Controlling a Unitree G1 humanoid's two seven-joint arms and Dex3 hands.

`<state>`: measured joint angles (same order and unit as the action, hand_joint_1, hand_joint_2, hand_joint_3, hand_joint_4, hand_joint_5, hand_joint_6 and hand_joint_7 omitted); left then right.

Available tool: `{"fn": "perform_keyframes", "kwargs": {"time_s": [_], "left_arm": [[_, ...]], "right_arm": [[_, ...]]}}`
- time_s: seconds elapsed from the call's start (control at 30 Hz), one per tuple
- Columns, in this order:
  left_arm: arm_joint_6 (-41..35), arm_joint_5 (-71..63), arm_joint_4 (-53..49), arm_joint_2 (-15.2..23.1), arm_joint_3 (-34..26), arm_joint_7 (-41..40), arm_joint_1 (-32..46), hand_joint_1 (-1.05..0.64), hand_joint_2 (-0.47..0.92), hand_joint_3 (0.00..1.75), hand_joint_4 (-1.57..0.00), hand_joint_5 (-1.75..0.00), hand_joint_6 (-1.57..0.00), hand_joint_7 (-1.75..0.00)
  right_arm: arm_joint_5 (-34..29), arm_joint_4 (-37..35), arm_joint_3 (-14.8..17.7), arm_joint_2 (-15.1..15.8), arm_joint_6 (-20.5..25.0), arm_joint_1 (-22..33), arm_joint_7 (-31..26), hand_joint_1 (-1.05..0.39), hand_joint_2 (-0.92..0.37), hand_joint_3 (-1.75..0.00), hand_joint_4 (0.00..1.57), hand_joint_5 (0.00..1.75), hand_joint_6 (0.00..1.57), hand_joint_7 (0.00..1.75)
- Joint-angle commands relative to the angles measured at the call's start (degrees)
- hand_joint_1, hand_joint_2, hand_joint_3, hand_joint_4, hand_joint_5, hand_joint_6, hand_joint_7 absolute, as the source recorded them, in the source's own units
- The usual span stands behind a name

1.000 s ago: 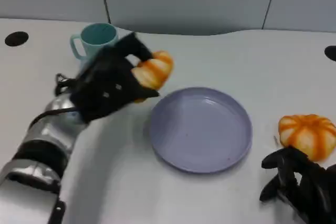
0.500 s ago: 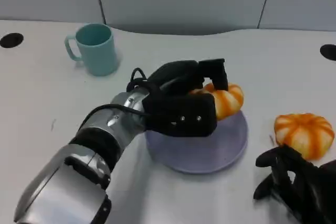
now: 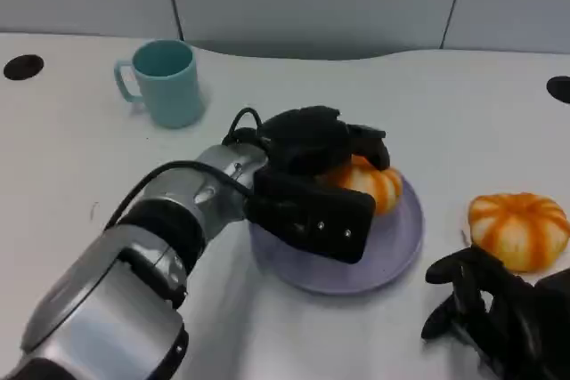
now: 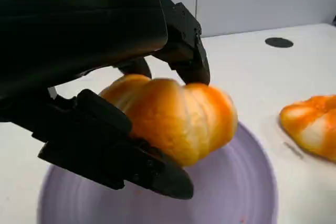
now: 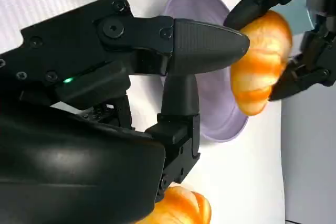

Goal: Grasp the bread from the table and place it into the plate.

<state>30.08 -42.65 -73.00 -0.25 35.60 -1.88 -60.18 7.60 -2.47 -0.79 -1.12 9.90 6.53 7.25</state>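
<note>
— Where is the bread right now?

— The left hand (image 3: 312,180) holds the bread roll (image 3: 367,182) over the lavender plate (image 3: 396,242), its fingers (image 4: 181,35) wrapped over the top and a thumb underneath. In the left wrist view the roll (image 4: 173,116) sits just above the plate's (image 4: 236,192) ridged surface; whether it touches, I cannot tell.

— And the other hand?

— The right hand (image 3: 499,313) rests at the table's (image 3: 267,95) near right edge, holding nothing, fingers (image 5: 205,45) apart and slightly curled. A second orange-striped roll (image 3: 519,229) lies on the table just beyond it, right of the plate and apart from it.

— Anything else on the table?

— A teal mug (image 3: 165,82) stands upright at the far left, well apart from the plate, handle pointing left.
</note>
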Motion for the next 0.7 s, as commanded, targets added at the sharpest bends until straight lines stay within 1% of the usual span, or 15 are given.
{"fn": "perform_keyframes", "kwargs": {"time_s": [0.03,0.07,0.1,0.2,0.27,0.43,0.47,0.53,0.57,0.6,0.7], "left_arm": [[-1.16,-1.72,-0.03,0.68,1.83,0.24,-1.87,-0.87,0.92,0.36,0.0,-0.41,-0.18,-0.21],[-1.45,-1.94,-0.09,0.81,2.13,0.85,-2.14,-0.88,0.92,0.37,0.0,-0.39,-0.18,-0.2],[-1.61,-2.02,-0.12,0.9,2.28,1.23,-2.29,-0.94,0.92,0.47,0.0,-0.26,-0.12,-0.17],[-1.12,-1.3,-0.08,1.48,1.87,3.52,-2.73,-1.03,0.92,0.62,0.0,-0.09,-0.06,-0.12],[-0.52,-0.25,0.32,2.18,0.99,5.07,-2.92,-1.04,0.92,0.67,0.0,-0.05,-0.04,-0.11],[0.9,2.64,1.19,3.4,-1.54,7.0,-2.51,-1.04,0.92,0.67,-0.02,-0.05,-0.04,-0.11],[3.19,6.28,2.03,4.67,-4.6,8.04,-1.08,-1.04,0.92,0.67,-0.02,-0.05,-0.04,-0.11],[7.7,14.94,3.86,7.1,-11.62,11.55,2.61,-0.97,0.92,0.64,-0.1,-0.09,-0.1,-0.12],[9.02,18.17,4.55,7.78,-14.2,13.42,3.98,-0.96,0.92,0.64,-0.11,-0.1,-0.11,-0.13],[9.49,19.87,5.0,8.03,-15.45,14.82,4.71,-0.95,0.92,0.63,-0.13,-0.11,-0.12,-0.13],[9.43,37.99,9.15,8.54,-27.75,27.36,12.79,-0.9,0.92,0.58,-0.22,-0.17,-0.19,-0.14]], "right_arm": [[0.5,-0.35,0.64,0.45,0.73,0.64,0.25,-0.33,-0.92,-0.59,0.54,1.75,0.38,1.65],[0.55,-0.4,0.71,0.47,0.75,0.59,0.25,-0.33,-0.92,-0.59,0.54,1.75,0.38,1.65],[0.57,-0.43,0.74,0.5,0.79,0.55,0.24,-0.32,-0.92,-0.59,0.54,1.75,0.38,1.65],[0.55,-0.69,0.93,0.68,0.83,0.25,0.2,-0.32,-0.92,-0.59,0.54,1.75,0.38,1.66],[0.25,-0.89,0.98,0.94,0.87,0.03,0.1,-0.32,-0.92,-0.6,0.54,1.75,0.39,1.66],[-0.06,-0.79,1.06,1.22,1.17,-0.24,-0.01,-0.32,-0.92,-0.6,0.53,1.75,0.38,1.65],[-0.09,-0.89,1.11,1.31,1.09,-0.27,0.01,-0.32,-0.92,-0.6,0.53,1.75,0.38,1.65],[-0.13,-1.26,1.28,1.47,0.69,-0.38,0.1,-0.31,-0.92,-0.6,0.52,1.75,0.37,1.65],[-0.14,-1.35,1.36,1.5,0.67,-0.41,0.07,-0.31,-0.92,-0.6,0.52,1.75,0.37,1.65],[-0.14,-1.38,1.41,1.49,0.68,-0.43,0.04,-0.31,-0.92,-0.6,0.52,1.75,0.37,1.65],[-0.53,-0.98,1.29,1.8,0.75,-0.26,0.2,-0.3,-0.92,-0.61,0.53,1.75,0.37,1.65]]}}
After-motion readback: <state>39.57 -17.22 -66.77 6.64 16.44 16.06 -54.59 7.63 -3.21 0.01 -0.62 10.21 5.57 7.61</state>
